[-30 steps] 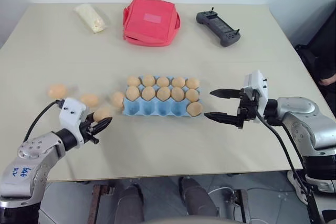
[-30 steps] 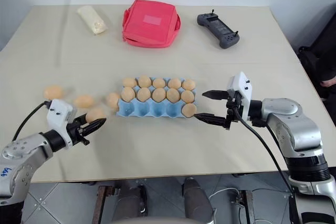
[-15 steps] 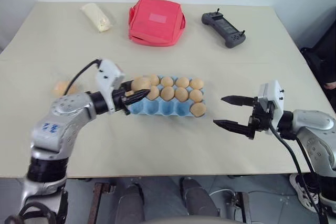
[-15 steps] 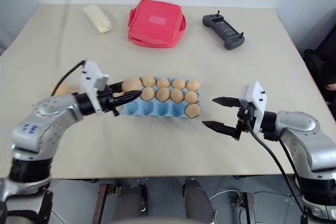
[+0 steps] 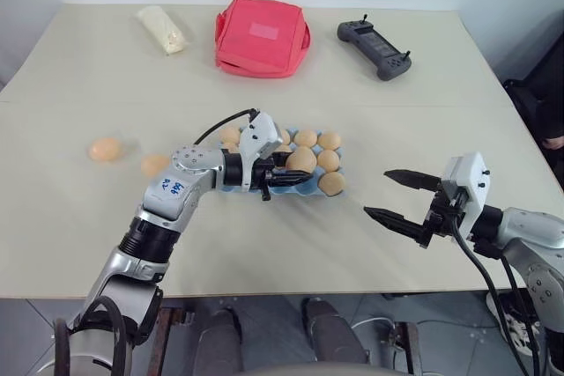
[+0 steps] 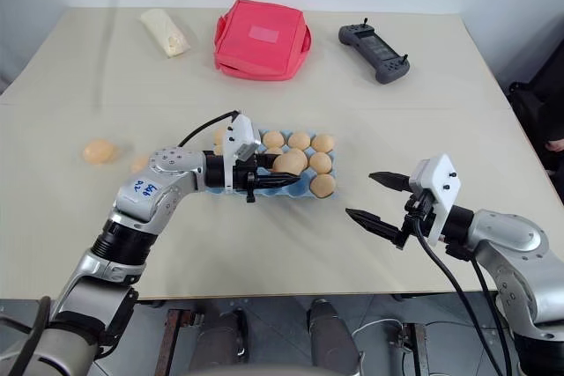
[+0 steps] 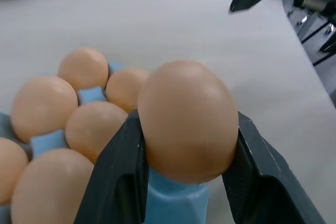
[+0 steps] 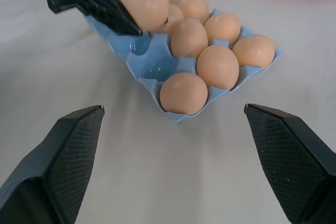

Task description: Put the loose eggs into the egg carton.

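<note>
left gripper (image 5: 295, 174) fingers pinching egg (image 5: 300, 159) over egg carton (image 5: 264, 184) mid-table, near front row's empty cups. right gripper (image 5: 398, 196) fingers spread, empty, well apart. next: lower into free cup, release. three loose eggs (image 5: 106, 149) remain on table.

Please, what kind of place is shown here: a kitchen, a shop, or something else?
Probably a lab or test room, not a kitchen: a bare table against a plain wall, with a handheld controller lying beside a red bag.

You've carried an egg (image 5: 300, 159) in the left tool (image 5: 295, 175) from the worktop's left side to over the egg carton (image 5: 264, 187).
</note>
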Controlling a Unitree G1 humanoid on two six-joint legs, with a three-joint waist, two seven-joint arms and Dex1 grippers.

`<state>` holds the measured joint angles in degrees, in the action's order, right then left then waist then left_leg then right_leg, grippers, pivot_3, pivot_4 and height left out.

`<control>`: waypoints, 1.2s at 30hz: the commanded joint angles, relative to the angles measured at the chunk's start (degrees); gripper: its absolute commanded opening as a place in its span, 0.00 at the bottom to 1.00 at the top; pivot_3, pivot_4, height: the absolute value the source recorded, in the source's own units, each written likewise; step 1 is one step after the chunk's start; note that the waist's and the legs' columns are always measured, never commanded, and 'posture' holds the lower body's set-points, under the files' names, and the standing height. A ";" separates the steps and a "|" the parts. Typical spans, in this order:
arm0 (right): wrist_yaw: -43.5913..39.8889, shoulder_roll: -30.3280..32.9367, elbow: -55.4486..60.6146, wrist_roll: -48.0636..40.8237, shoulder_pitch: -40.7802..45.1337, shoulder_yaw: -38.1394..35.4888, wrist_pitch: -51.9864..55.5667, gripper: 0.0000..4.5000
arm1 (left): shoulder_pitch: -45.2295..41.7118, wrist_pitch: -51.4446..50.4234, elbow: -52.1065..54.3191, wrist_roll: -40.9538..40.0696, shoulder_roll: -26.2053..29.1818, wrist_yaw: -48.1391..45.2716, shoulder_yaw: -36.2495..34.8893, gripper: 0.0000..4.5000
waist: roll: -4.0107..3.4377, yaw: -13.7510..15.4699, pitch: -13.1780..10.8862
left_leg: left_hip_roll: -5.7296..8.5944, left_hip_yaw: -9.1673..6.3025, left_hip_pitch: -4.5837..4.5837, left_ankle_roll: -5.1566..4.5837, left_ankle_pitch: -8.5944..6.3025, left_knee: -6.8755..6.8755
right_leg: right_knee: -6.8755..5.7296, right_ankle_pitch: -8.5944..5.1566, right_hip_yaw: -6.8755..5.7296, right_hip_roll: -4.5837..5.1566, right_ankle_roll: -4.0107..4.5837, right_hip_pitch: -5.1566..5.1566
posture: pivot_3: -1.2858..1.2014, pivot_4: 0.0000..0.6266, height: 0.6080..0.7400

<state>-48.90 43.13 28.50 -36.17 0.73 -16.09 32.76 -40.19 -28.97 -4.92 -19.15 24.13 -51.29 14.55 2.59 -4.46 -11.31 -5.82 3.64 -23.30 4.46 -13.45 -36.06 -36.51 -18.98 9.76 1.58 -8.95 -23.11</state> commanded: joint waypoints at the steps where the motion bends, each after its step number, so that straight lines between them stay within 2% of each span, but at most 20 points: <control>1: 1.41 -0.38 3.23 -1.53 -1.34 -2.49 -0.46 1.00 | -1.29 2.76 -0.66 1.54 -1.06 -1.02 0.12 0.33 | 0.00 0.10 0.00 | 0.00 -0.01 0.00 0.00 0.00 0.00 | 0.00 0.00 0.00 0.00 0.00 0.00 | 0.52 0.24 1.00; 5: 2.48 -0.56 3.81 -1.74 -2.01 -2.57 -0.57 1.00 | -1.50 3.52 -1.93 2.95 -2.29 -1.57 0.46 0.33 | 0.00 0.17 0.00 | 0.01 -0.03 0.00 -0.01 0.00 0.00 | 0.00 0.00 0.00 0.00 0.00 0.03 | 0.52 0.24 1.00; 7: 2.72 -0.52 3.84 -1.81 -1.98 -2.55 -0.58 1.00 | -1.81 3.28 -2.40 3.32 -2.81 -1.39 0.06 0.49 | 0.00 0.17 0.00 | 0.01 -0.04 0.00 -0.03 0.01 0.00 | 0.00 0.00 0.00 0.00 0.00 0.03 | 0.52 0.24 1.00; 9: 2.81 -0.40 3.84 -1.80 -1.97 -2.52 -0.57 1.00 | -1.86 3.00 -2.33 3.65 -2.99 -1.49 -0.17 0.59 | 0.00 0.25 0.00 | 0.01 -0.05 0.00 -0.03 0.01 0.01 | 0.00 0.00 0.00 0.00 0.00 0.03 | 0.52 0.24 1.00; 11: 2.83 -0.28 3.63 -1.79 -1.62 -2.36 -0.55 1.00 | -1.92 2.91 -2.27 3.98 -3.14 -1.33 -0.59 0.76 | 0.00 0.24 0.00 | 0.02 -0.05 0.00 -0.03 0.01 0.00 | 0.00 0.00 0.00 0.00 0.00 0.04 | 0.52 0.24 1.00; 15: 2.65 0.00 3.13 -1.74 -0.67 -1.89 -0.39 1.00 | -2.13 1.94 -1.60 3.27 -3.09 -1.37 -1.84 0.99 | 0.00 0.25 0.00 | 0.01 -0.05 0.01 -0.03 0.01 0.01 | 0.00 0.00 0.00 0.00 0.00 0.04 | 0.52 0.24 1.00; 19: 1.38 0.60 1.42 -1.46 1.69 -0.45 -0.31 1.00 | -1.29 1.67 1.64 3.36 -1.11 -0.19 -4.25 0.99 | 0.00 0.04 0.00 | 0.02 -0.05 0.01 -0.04 0.02 -0.01 | 0.00 0.01 0.00 0.00 -0.02 0.05 | 0.52 0.24 1.00; 25: -1.14 1.51 -1.26 -1.25 4.57 0.90 -0.23 1.00 | 2.15 -3.40 9.39 1.48 3.55 4.45 -11.90 0.99 | -0.01 -0.07 0.00 | 0.00 -0.06 0.02 -0.05 0.03 0.06 | 0.00 0.01 0.00 -0.01 -0.03 0.05 | 0.52 0.24 1.00; 36: -5.75 2.76 -6.96 -0.13 10.48 4.66 -0.87 1.00 | 17.78 -9.70 19.82 -0.42 12.95 13.12 -31.00 0.99 | 0.00 -0.15 0.00 | -0.01 -0.06 0.02 -0.06 0.02 0.03 | -0.01 0.00 -0.02 0.00 -0.04 0.07 | 0.52 0.24 1.00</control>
<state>-53.57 44.71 21.71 -36.23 10.36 -11.16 32.64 -24.18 -38.43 11.89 -18.66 36.10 -39.25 -13.39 2.59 -4.61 -11.32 -5.83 3.57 -23.27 4.40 -13.43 -36.02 -36.51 -18.98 9.74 1.59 -8.99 -23.04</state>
